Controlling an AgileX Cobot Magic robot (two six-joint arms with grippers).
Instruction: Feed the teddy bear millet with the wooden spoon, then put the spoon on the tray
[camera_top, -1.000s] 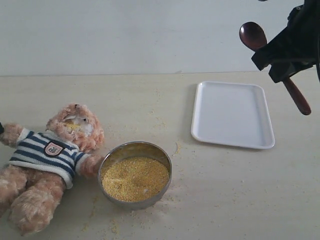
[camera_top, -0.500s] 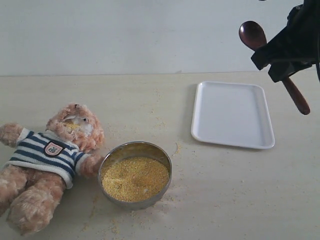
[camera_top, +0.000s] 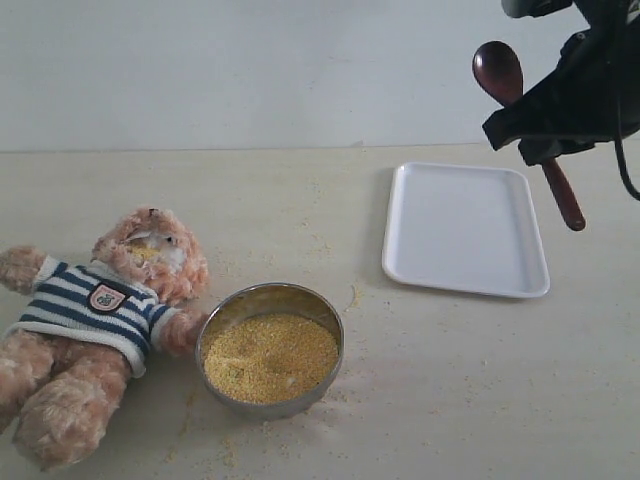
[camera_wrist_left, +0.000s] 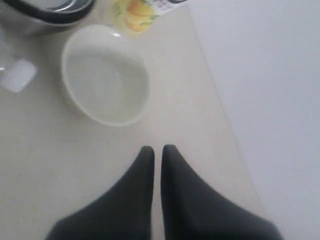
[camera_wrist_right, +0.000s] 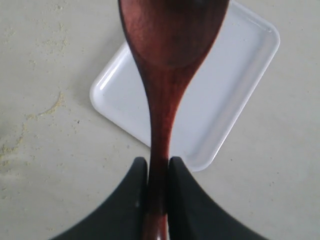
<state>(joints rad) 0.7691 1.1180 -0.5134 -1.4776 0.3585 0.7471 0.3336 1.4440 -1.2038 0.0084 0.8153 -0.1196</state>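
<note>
Holding wooden spoon (camera_top: 498, 72) aloft, right gripper (camera_wrist_right: 159, 162), bowl up, handle slanting down

Bright even light, faint soft shadows, exterior view sharp, left wrist view blurred, perhaps defocused

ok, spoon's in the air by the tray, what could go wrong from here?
1. The right gripper pinches the small dark reddish-brown wooden spoon only by its slim handle, with the heavier bowl end sticking far out. It could pivot or slip in the jaws.
2. The spoon hangs well above the flat white rectangular plastic tray. Released from there, it may bounce over the low rim, so lower it first.
</note>
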